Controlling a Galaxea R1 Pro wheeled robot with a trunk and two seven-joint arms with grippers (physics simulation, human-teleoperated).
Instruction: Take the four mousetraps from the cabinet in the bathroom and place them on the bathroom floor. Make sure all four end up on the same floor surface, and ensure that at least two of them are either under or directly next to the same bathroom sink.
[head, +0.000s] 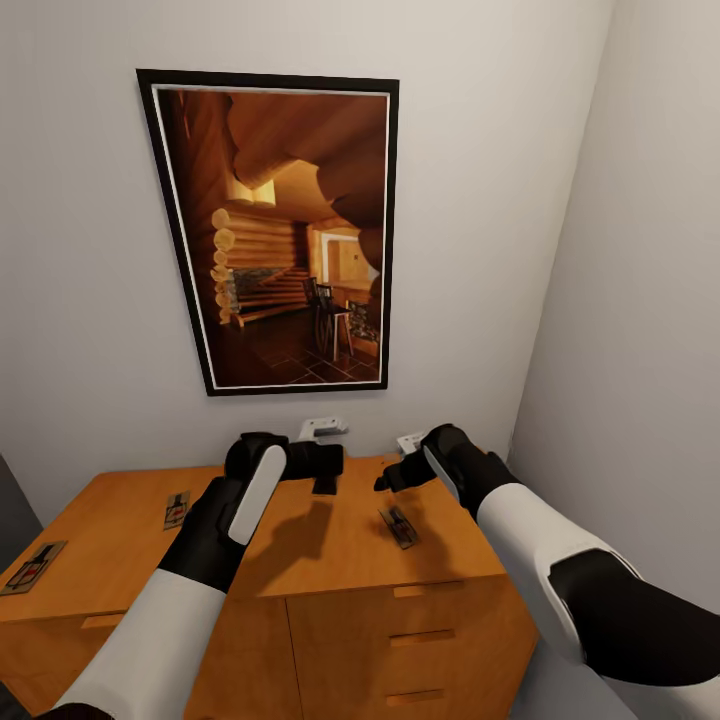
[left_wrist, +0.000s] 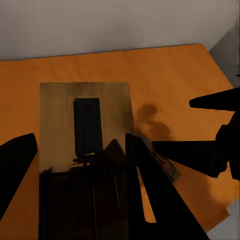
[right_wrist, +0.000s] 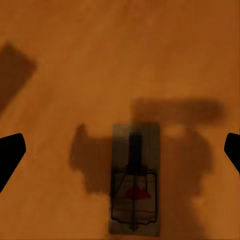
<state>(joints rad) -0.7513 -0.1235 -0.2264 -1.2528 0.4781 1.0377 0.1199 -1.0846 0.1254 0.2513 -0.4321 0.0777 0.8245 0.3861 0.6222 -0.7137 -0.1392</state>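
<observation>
Three traps flat on the cabinet top – one under the right gripper, two way off left. Fourth trap pinched between the left gripper fingers, lifted clear for carrying. Right fingers spread wide, lined up above for a grab probably.

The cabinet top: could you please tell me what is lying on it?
Three mousetraps lie on the cabinet. A fourth sits between the left gripper fingers; contact is hidden.
</observation>
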